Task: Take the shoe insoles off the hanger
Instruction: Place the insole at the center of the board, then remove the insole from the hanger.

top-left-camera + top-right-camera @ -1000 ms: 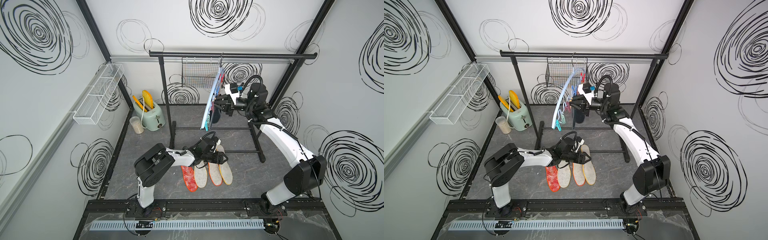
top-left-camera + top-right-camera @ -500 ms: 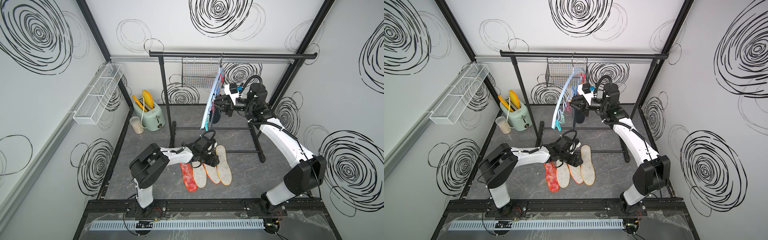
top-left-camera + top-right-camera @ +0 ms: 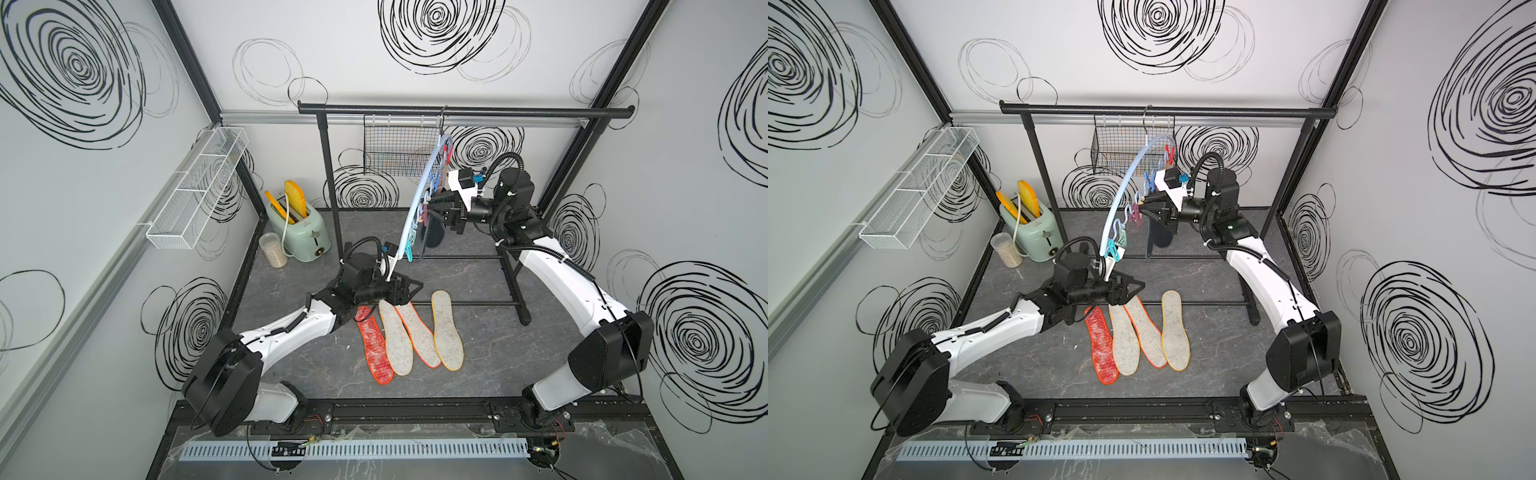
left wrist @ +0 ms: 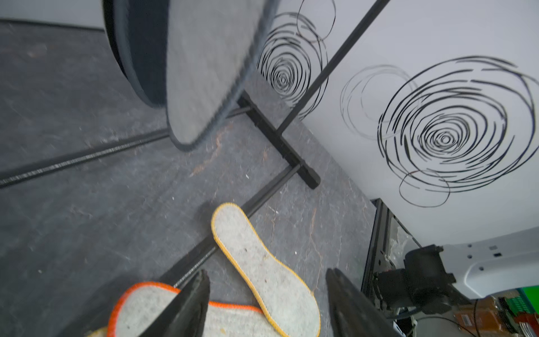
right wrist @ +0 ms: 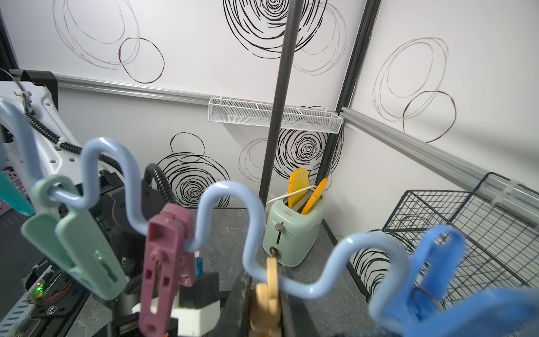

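The pale-blue hanger (image 3: 419, 199) (image 3: 1121, 195) hangs by its hook from the black rail, its pegs (image 5: 167, 256) strung along it. My right gripper (image 3: 434, 204) (image 3: 1144, 206) (image 5: 267, 306) is shut on a tan peg (image 5: 269, 289) of the hanger. Dark shoe insoles (image 3: 432, 236) (image 3: 1158, 235) (image 4: 204, 67) dangle below it. Several insoles lie side by side on the floor: a red-orange mesh one (image 3: 374, 349), an orange-rimmed felt one (image 3: 395, 336) and two yellow-rimmed ones (image 3: 446, 330) (image 4: 262, 262). My left gripper (image 3: 411, 286) (image 3: 1136, 286) (image 4: 268, 274) hovers open and empty over their far ends.
A mint toaster (image 3: 301, 228) with yellow pieces and a jar (image 3: 273, 249) stand at the back left. A black wire basket (image 3: 395, 145) hangs from the silver rail on the back wall, and the garment rail's floor bars (image 3: 478, 305) run behind the insoles. A white mesh shelf (image 3: 199, 187) is on the left wall.
My left gripper has lifted off the insoles on the floor and moved forward a little, leaving the yellow-rimmed ones lying flat. The right arm has held still on the hanger.
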